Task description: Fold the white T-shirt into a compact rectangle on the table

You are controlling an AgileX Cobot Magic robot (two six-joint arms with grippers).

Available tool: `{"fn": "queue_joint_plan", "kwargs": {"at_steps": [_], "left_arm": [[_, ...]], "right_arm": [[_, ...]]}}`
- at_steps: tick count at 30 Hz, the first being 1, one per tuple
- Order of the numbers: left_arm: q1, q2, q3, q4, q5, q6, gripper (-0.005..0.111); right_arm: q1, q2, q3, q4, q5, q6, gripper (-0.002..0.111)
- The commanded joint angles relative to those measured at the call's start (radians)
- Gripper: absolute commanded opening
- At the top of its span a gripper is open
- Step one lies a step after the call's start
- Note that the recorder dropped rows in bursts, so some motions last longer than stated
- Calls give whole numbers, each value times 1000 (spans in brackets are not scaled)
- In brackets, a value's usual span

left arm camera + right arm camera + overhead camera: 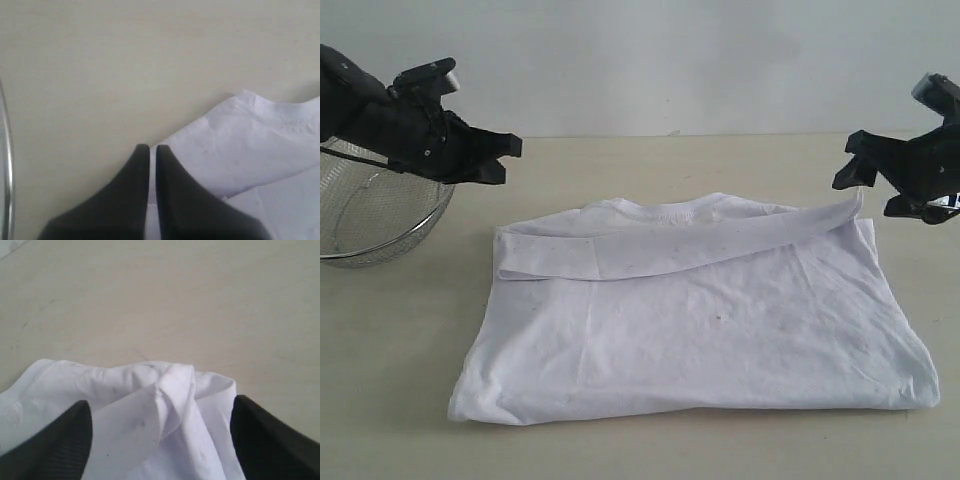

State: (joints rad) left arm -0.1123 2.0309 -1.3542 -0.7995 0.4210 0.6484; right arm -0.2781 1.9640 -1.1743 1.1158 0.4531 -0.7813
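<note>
The white T-shirt (700, 320) lies partly folded on the table (400, 330), plain side up, with a long folded strip across its collar edge. My right gripper (868, 190) hovers at the strip's right end, open. In the right wrist view a bunched fold of the T-shirt (165, 390) rises between the right gripper's (161, 405) wide-apart fingers, touching neither. My left gripper (510, 158) hangs shut above the table, near the shirt's far left corner. In the left wrist view the left gripper (150, 147) holds nothing, and the T-shirt's collar corner (250, 145) lies below it.
A silver wire-mesh bowl (370, 215) stands at the far left under the left arm; its rim (5, 150) shows at the edge of the left wrist view. Bare tabletop surrounds the shirt on all sides. A pale wall runs behind the table.
</note>
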Motion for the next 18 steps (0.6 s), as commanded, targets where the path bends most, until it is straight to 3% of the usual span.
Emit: {"fn": "queue_joint_plan", "kwargs": {"at_steps": [1,6,7,12,18], "left_arm": [[2,-64,-7,14,107,33,5],[2,-114,-7,35,269,33,5],[2,-116,-7,55,298,33,5],[-30,-122,1,263,474,7,5],[-113,-122,40,346,529,7,5]], "right_arm": [[-1,-10,-15,-6,7,-14,44],[-1,-81,-42,-6,92,-72,3],[-1,-97,-49,-6,132,-100,0],[53,-150,-62,-80,278,-208,0],[303,-106,-71,-337,258,-189,0]]}}
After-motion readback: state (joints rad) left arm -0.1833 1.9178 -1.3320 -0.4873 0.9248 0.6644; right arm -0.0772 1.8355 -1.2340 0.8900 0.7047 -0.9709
